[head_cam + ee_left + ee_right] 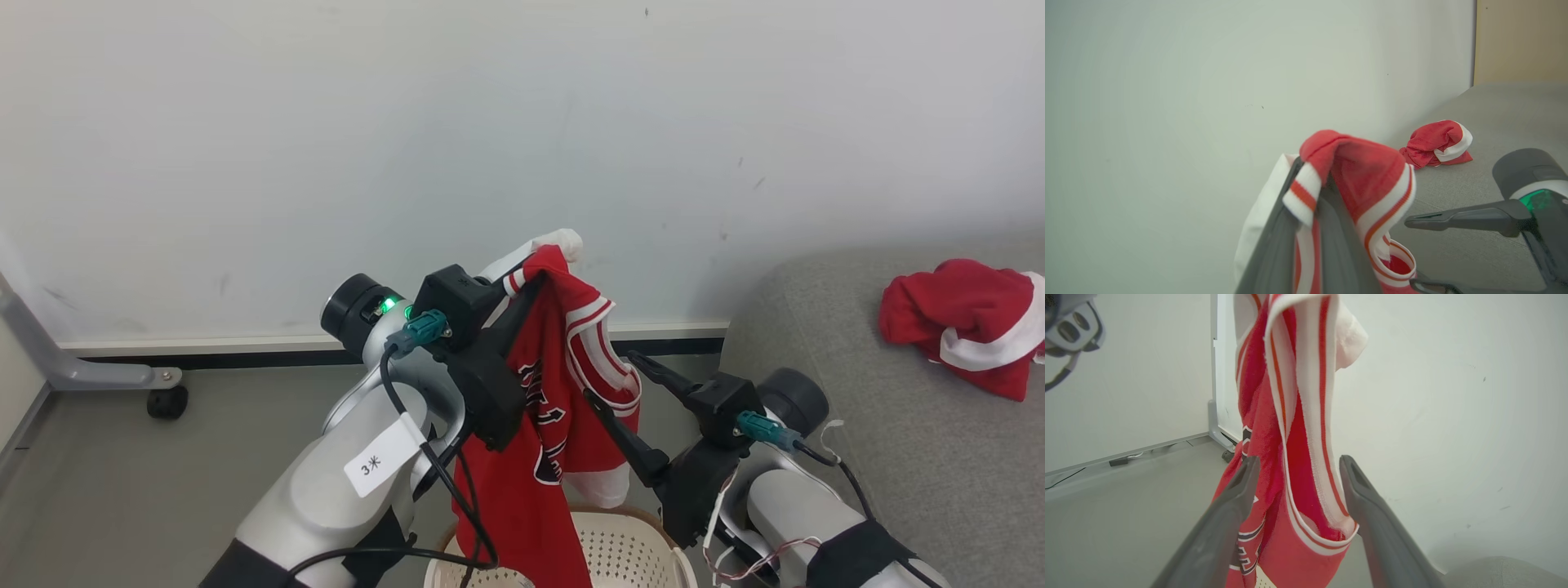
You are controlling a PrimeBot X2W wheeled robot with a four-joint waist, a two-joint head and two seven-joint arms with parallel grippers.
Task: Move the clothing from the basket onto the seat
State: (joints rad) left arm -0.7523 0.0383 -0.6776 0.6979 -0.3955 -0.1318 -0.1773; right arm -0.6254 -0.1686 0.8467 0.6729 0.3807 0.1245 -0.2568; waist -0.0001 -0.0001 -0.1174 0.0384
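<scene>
Clenched in left gripper (535,282): soft red lettered jersey (522,506), hanging vert.; right gripper (612,377) released, just beside it; grey fabric sofa (898,490) rightward.

Light is bright, soft and even in every view, with no glare. The wall (522,122) reads pale grey-green and dims toward the corners of both wrist views (lens falloff). Shadows stay faint: a soft one lies where the sofa (890,474) meets the wall. In the left wrist view the near left fingers (1274,249) and jersey (1363,171) are blurred, while the far red garment (1437,141) is sharper. The right wrist view stretches the right fingers (1220,531) toward its bottom edge.
</scene>
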